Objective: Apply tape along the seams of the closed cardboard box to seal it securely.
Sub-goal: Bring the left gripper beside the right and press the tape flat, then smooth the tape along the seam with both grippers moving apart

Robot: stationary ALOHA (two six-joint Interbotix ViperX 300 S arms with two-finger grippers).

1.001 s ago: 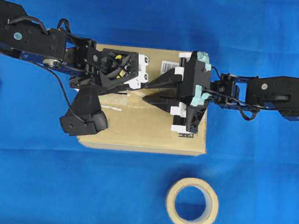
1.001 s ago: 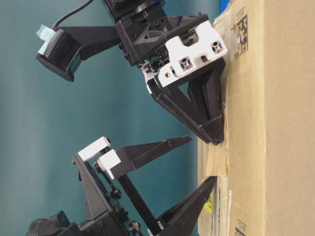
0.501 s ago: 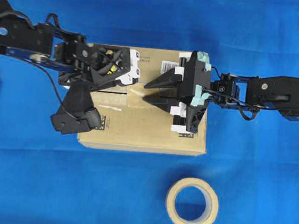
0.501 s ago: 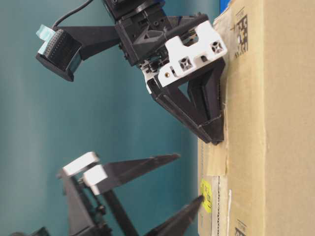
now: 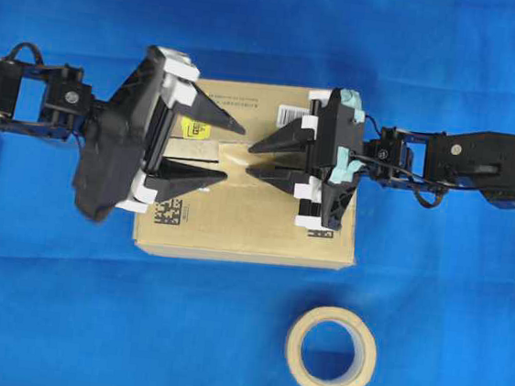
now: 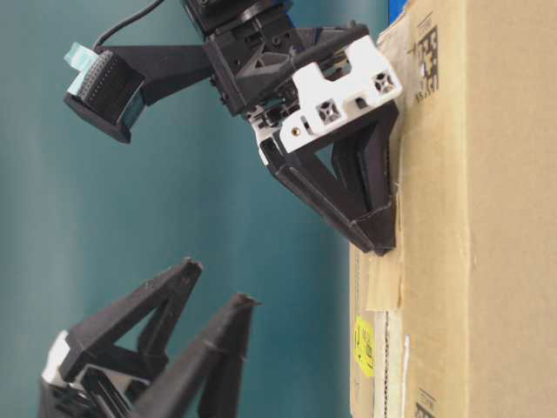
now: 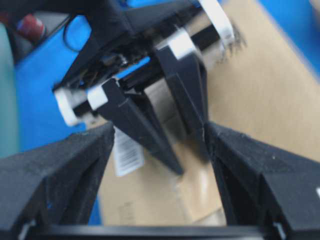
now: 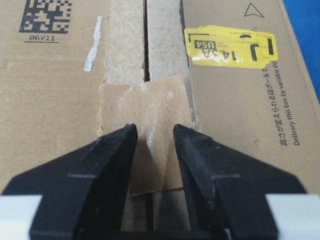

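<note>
A table covered with blue cloth (image 5: 256, 27) carries two items resting directly on it: the cardboard box (image 5: 254, 225) at centre, and a roll of beige tape (image 5: 331, 352) lying flat nearer the viewer, right of centre, apart from the box.

We see the tape (image 8: 150, 135), a squarish tan piece, lying flat across the dark seams (image 8: 146, 40) atop the closed cardboard box (image 5: 235, 228).
</note>
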